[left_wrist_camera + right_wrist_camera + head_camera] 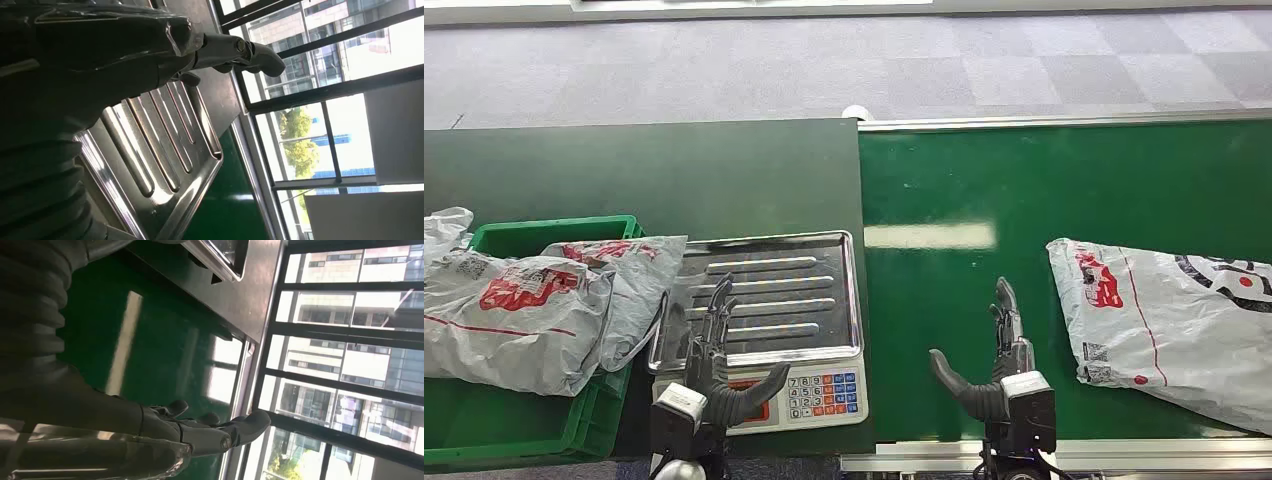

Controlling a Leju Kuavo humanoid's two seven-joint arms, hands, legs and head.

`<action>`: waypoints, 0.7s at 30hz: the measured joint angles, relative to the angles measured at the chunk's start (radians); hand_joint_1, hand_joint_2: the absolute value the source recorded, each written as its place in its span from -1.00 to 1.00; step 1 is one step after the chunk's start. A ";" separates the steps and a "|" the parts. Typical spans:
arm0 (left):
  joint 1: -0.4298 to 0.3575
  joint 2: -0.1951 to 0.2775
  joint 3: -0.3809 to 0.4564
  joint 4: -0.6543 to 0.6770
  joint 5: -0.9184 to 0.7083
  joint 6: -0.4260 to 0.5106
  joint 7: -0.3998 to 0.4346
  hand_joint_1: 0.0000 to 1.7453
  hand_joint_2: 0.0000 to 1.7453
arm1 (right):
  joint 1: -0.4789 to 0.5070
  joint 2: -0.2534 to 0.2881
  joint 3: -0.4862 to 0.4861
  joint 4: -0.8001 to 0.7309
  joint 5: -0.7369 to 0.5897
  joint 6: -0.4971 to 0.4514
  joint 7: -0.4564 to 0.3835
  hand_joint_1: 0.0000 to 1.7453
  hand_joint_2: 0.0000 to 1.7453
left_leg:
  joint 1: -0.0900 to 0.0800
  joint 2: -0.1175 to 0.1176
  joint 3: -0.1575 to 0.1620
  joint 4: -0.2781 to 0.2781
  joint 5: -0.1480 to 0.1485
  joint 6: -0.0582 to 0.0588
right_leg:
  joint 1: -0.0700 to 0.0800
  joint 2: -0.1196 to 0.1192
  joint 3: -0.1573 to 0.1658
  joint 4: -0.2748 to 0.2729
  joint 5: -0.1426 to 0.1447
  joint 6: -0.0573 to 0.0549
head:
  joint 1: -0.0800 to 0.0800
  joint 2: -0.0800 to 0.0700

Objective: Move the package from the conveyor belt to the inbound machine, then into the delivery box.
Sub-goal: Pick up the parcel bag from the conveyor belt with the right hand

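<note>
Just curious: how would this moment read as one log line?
left hand: open over scale | right hand: open over belt | package: on belt, untouched

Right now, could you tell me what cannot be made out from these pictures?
- Package on the conveyor belt: its far end is cut off by the head view's right edge.
- Scale: its display is hidden behind the left hand in the head view.
- Green box: its inside is largely covered by the bags.
- Label print on the bags: too small to read.
- Right hand: open, holding nothing.
</note>
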 joint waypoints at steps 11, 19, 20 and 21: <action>0.000 0.000 0.000 0.000 0.000 0.002 -0.002 -1.00 1.00 | 0.000 0.000 0.000 0.001 0.000 0.000 0.000 -1.00 1.00 | 0.000 0.000 0.000 0.000 0.000 0.000 | 0.000 0.000 0.000 0.000 0.000 0.000 | 0.000 0.000; 0.000 0.000 0.000 0.000 0.000 0.003 -0.003 -1.00 1.00 | -0.001 0.000 0.000 0.001 0.001 0.000 0.000 -1.00 1.00 | 0.000 0.000 0.000 0.000 0.000 0.000 | 0.000 0.000 0.000 0.000 0.000 0.000 | 0.000 0.000; 0.000 0.000 0.000 0.000 0.000 0.003 -0.003 -1.00 1.00 | -0.001 0.000 0.000 0.001 0.001 0.000 0.000 -1.00 1.00 | 0.000 0.000 0.000 0.000 0.000 0.000 | 0.000 0.000 0.000 0.000 0.000 0.000 | 0.000 0.000; 0.000 0.000 0.000 0.000 0.000 0.003 -0.003 -1.00 1.00 | -0.001 0.000 0.000 0.001 0.002 0.000 0.000 -1.00 1.00 | 0.000 0.000 0.000 0.000 0.000 0.000 | 0.000 0.000 0.000 0.000 0.000 0.000 | 0.000 0.000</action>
